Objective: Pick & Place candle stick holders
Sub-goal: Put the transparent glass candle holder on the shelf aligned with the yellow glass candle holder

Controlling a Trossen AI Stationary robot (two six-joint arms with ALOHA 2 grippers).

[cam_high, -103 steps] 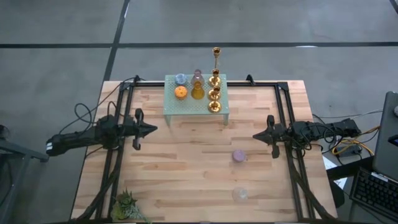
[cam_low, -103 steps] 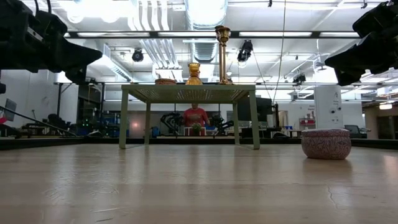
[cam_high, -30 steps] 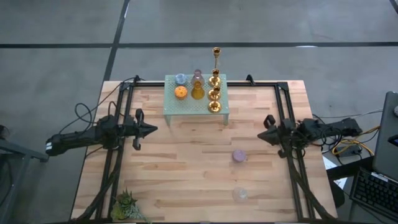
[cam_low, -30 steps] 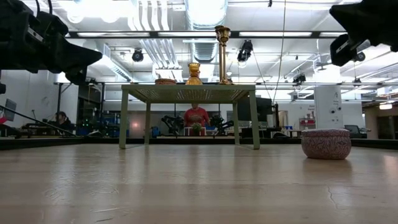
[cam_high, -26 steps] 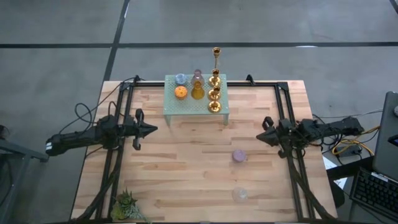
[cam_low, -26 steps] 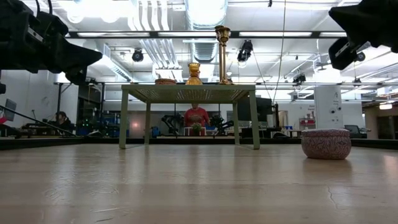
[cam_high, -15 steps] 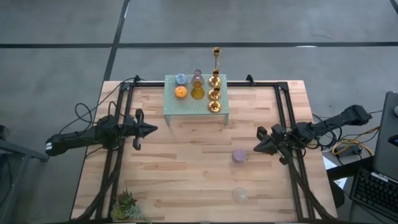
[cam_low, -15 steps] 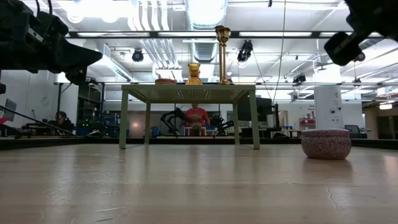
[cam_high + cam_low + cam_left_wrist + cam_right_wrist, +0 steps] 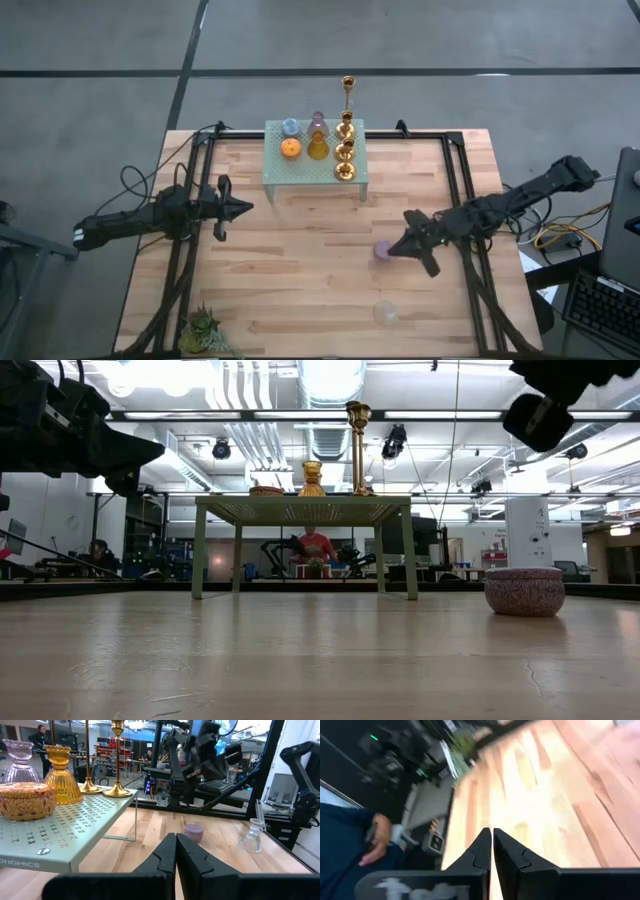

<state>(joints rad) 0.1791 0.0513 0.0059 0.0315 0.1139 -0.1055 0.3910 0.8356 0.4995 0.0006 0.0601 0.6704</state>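
Several candle stick holders stand on the mint-green stand (image 9: 312, 172) at the table's far side: blue (image 9: 290, 126), orange (image 9: 290, 148), amber (image 9: 318, 149) and shiny gold ones (image 9: 345, 150), one of them tall (image 9: 348, 88). A purple holder (image 9: 524, 591) rests on its base on the table right of centre. A clear glass one (image 9: 386, 312) stands nearer the front edge. My right gripper (image 9: 392, 249) is shut and hangs in the air above the purple holder, well clear of it in the low view. My left gripper (image 9: 248, 208) waits shut at the left.
A small spiky green plant (image 9: 203, 328) sits at the near left corner. Black rails (image 9: 455, 190) run along both sides of the table. A person's hand (image 9: 376, 837) shows beyond the table edge. Bare wood lies between the stand and the front edge.
My right gripper has swung out from the table's right side toward the left and the near edge, rising and rolling, and now hangs over the purple holder. Its fingers stay shut. No holder has moved.
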